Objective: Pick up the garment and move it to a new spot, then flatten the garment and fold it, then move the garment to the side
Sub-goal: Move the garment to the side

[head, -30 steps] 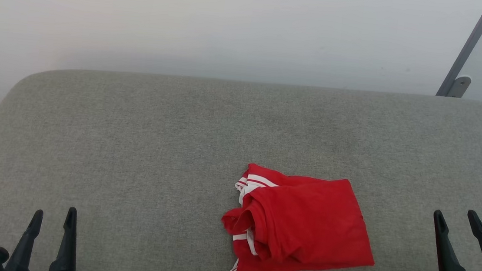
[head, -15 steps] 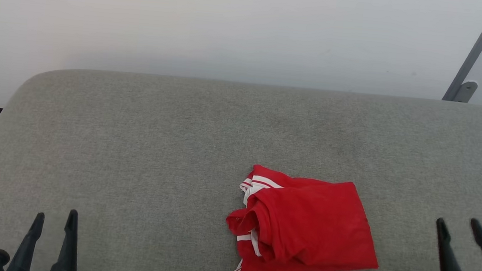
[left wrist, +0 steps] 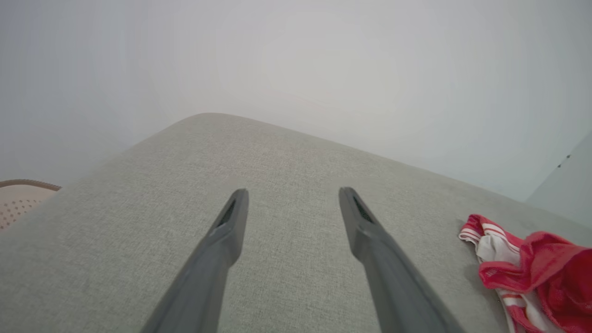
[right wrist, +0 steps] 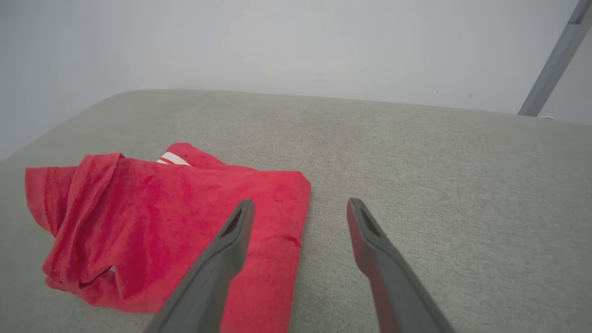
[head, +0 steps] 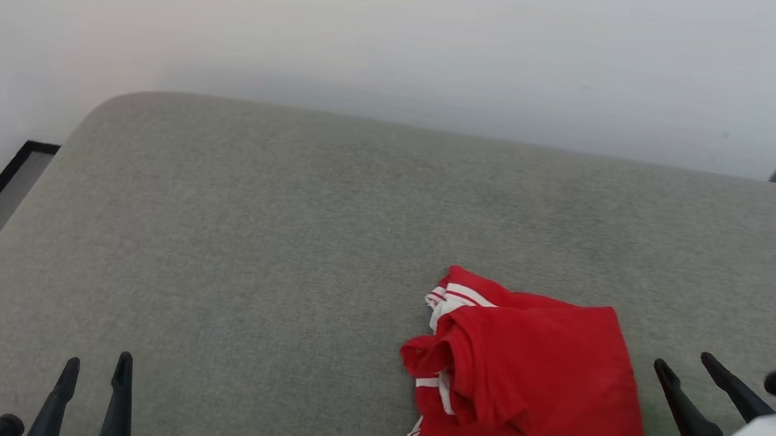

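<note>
You find the garment [head: 543, 372] folded into a red bundle with white striped trim bunched at its left, right of centre on the grey padded surface [head: 252, 248]. Left gripper [head: 98, 359] fingers spread and empty. Right gripper [head: 683, 360] also spread and empty, just beside the garment.

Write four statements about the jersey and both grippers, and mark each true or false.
1. The red jersey with white striped trim lies on the grey fabric cushion. True.
2. The right gripper is shut on the jersey. False: its jaws stand open, holding nothing.
3. The left gripper is open above bare cushion, apart from the jersey. True.
4. The jersey is spread flat, sleeves out. False: it is a compact folded bundle.
</note>
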Motion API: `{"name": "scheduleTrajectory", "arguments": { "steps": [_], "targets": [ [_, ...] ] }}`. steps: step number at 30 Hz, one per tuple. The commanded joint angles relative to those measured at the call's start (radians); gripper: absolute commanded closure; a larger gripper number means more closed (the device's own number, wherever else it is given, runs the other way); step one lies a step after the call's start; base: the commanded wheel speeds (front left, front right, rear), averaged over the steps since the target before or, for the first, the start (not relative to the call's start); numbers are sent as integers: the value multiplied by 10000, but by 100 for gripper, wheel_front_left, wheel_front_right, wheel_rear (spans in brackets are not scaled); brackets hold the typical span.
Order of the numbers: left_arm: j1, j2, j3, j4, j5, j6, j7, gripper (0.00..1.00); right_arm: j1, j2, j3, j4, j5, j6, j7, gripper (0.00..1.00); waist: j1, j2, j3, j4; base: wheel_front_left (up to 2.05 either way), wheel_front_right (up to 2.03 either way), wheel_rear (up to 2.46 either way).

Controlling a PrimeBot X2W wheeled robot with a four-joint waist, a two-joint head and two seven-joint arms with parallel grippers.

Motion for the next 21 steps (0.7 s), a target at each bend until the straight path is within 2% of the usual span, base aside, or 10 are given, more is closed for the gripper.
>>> {"name": "scheduleTrajectory", "arguments": {
  "steps": [1,3,10,14,17,21],
  "targets": [
    [19,9,-49,7,-59,-31,-45,0,-419,-249,314,84,375,0,661,0,0,-1,154,218,0,0,0],
    [-28,6,-78,12,-70,-31,-45,0,-615,-361,463,136,607,-1,1077,0,0,-1,215,287,0,0,0],
    [-447,-6,-510,142,-187,-30,-45,0,-1815,-1115,1202,349,1719,0,4042,0,0,-1,728,843,0,0,0],
    [-679,10,-726,232,-253,-31,-45,0,-2268,-1308,1461,667,2044,0,5623,0,0,-1,981,1132,0,0,0],
    [-837,3,-837,298,-307,-31,-45,0,-2574,-1187,1560,1008,2242,0,6628,0,0,-1,1180,1288,0,0,0],
    [-1065,3,-993,383,-331,-31,-45,0,-2895,-692,1850,1658,2365,2,7903,0,0,-1,1460,1396,0,0,0]
  ]
}}
